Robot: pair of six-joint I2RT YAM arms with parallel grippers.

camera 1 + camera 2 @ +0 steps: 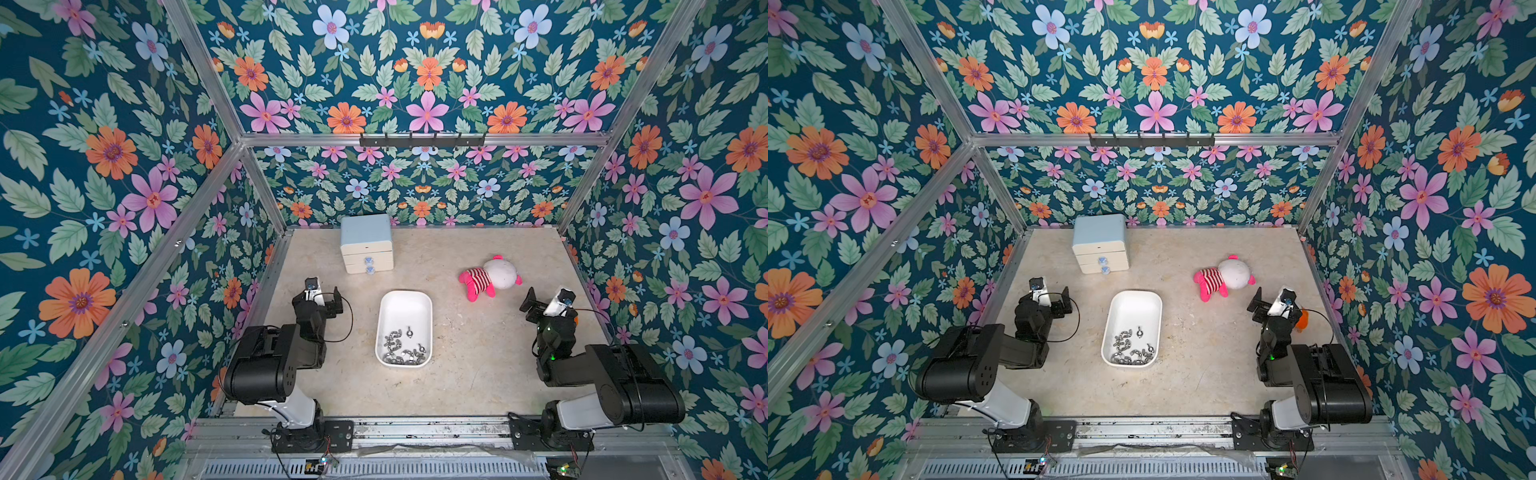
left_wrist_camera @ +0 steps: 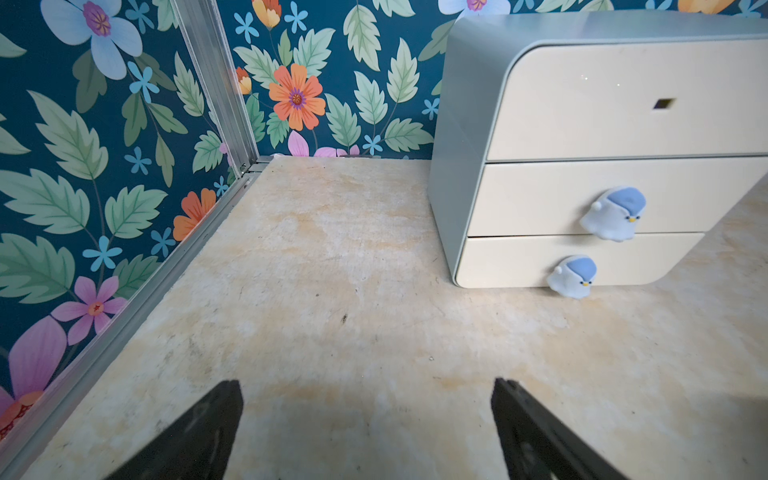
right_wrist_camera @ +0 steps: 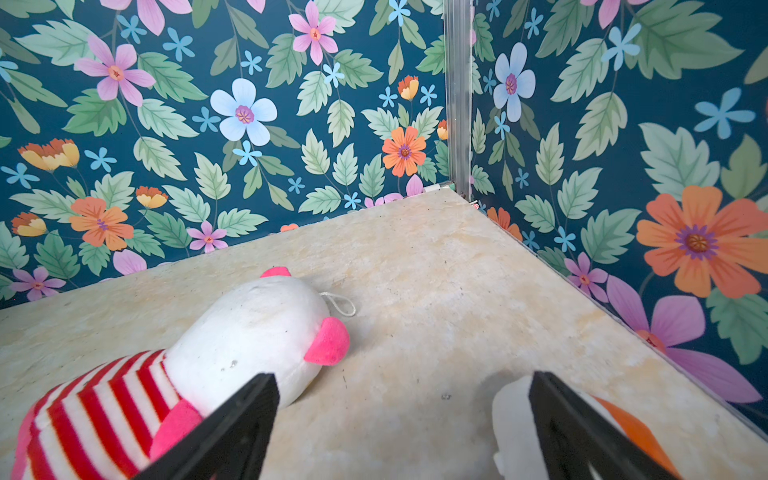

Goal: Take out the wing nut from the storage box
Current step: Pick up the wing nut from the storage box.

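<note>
Both arms wait beside the box [image 1: 405,301], which lies open-topped in the middle of the table [image 1: 478,374] in both top views. We see the wing nuts [image 1: 399,351] heaped inside the box at the end nearest the arms' bases. One nut [image 1: 409,331] sits a little apart from the heap, toward the middle of the box.

The left claw [image 1: 332,302] stands to the left of the box, well apart from it. It is released, and in the left wrist view its two black fingers [image 2: 199,424] spread wide over the table. The right claw [image 1: 531,305] stands to the right of the box, farther off. It too is released, its fingers [image 3: 232,428] wide apart in the right wrist view.

Beyond the box and to its left, a chest of drawers [image 1: 366,243] stands against the flowered back wall, with bird-shaped knobs [image 2: 614,214] on its two lower drawers. Beyond the box and to its right lies a plush toy [image 1: 492,276], white-headed with a red-striped body.

An orange-and-white thing [image 3: 509,415] lies just beside the right claw, on the side away from the box. We cannot tell what it is.
</note>
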